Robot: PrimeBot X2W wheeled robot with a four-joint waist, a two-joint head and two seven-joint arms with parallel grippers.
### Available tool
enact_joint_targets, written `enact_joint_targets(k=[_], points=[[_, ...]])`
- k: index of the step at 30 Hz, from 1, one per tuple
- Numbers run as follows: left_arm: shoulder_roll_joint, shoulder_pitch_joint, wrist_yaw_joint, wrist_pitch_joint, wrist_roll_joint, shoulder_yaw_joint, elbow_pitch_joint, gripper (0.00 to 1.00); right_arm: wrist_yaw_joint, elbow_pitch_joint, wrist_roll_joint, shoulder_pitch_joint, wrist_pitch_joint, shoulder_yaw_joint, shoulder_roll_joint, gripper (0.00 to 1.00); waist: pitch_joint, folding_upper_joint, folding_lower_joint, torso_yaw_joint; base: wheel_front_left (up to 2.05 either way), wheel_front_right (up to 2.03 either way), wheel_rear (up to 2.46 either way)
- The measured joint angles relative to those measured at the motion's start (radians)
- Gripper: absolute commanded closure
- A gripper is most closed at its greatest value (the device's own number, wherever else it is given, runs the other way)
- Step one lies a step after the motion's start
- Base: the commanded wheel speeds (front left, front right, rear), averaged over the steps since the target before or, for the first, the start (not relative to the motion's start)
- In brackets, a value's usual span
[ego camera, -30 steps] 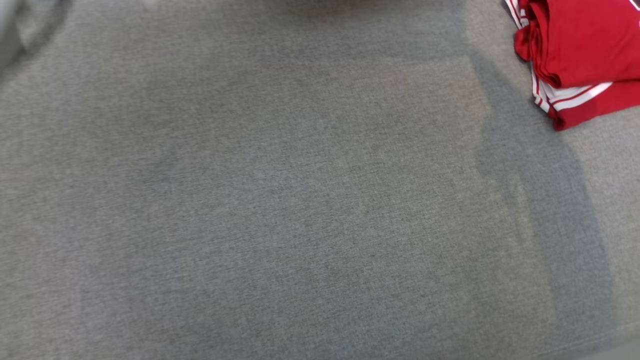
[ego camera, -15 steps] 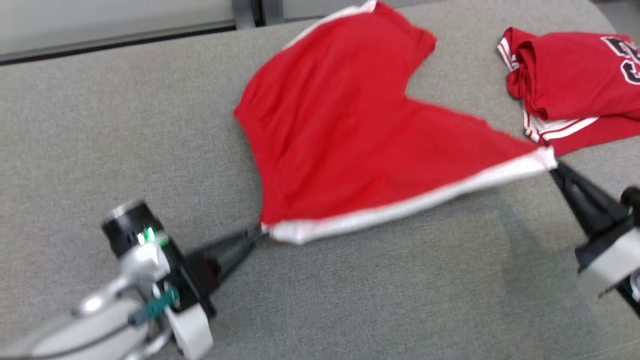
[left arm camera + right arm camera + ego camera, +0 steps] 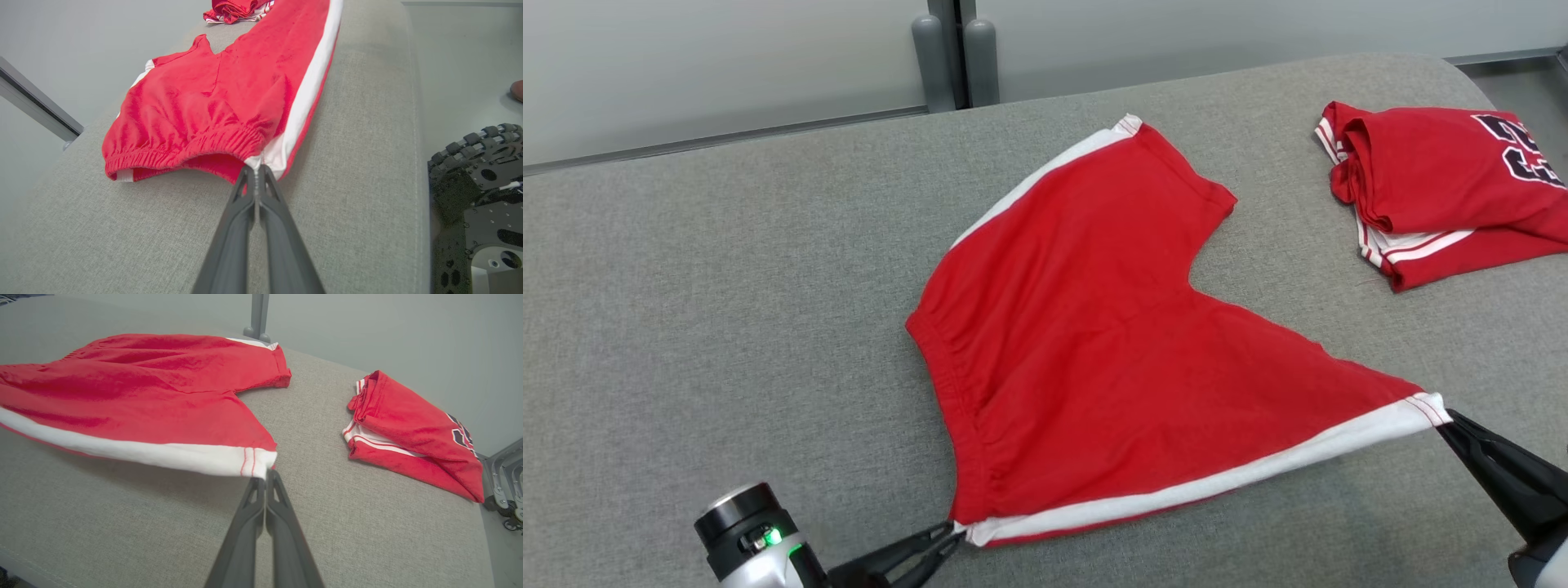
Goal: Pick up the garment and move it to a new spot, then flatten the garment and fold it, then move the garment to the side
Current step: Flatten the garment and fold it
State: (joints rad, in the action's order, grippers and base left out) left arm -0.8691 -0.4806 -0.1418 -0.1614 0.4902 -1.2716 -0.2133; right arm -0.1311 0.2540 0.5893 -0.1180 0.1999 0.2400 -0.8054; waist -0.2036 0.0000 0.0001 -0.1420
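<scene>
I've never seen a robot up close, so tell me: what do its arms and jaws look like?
Each arm ends in two long, slim, dark grey jaws that taper to a point, with narrow cut-outs near the tips. The left wrist is a black cylinder with a silver cap and a small green light. The right wrist has a pale grey casing.

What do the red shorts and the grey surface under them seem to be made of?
The red shorts: probably a soft knit fabric, matte; it puckers at the elastic waistband and drapes in soft creases. The grey surface: apparently woven upholstery cloth over padding, matte; a fine weave and a rounded edge show.
</scene>
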Motion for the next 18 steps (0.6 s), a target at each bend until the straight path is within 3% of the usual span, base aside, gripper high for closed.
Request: enact_joint_targets(k=[6,10,13,18], points=[[-0.041,0.025,-0.007,0.107,-0.035,-0.005,-0.12,1.0,0.0,0.197,-0.005,-0.154,0.151,-0.143,0.024,1.0,0.011,0.0,0.0,0.018,0.0,0.0,0.0],[-0.027,0.035,-0.028,0.116,-0.013,0.005,-0.165,1.0,0.0,0.271,-0.017,-0.185,0.225,-0.212,0.041,1.0,0.011,0.0,0.0,0.035,0.0,0.0,0.0],[0.003,0.034,-0.026,0.094,0.03,0.029,-0.161,1.0,0.0,0.272,-0.018,-0.167,0.249,-0.239,0.052,1.0,0.004,0.0,-0.0001,0.052,0.0,0.0,0.0],[0.083,-0.021,0.029,0.045,0.1,0.072,-0.107,1.0,0.0,0.179,0.031,-0.089,0.256,-0.268,0.025,1.0,-0.024,0.0,0.0,0.094,0.0,0.0,0.0]])
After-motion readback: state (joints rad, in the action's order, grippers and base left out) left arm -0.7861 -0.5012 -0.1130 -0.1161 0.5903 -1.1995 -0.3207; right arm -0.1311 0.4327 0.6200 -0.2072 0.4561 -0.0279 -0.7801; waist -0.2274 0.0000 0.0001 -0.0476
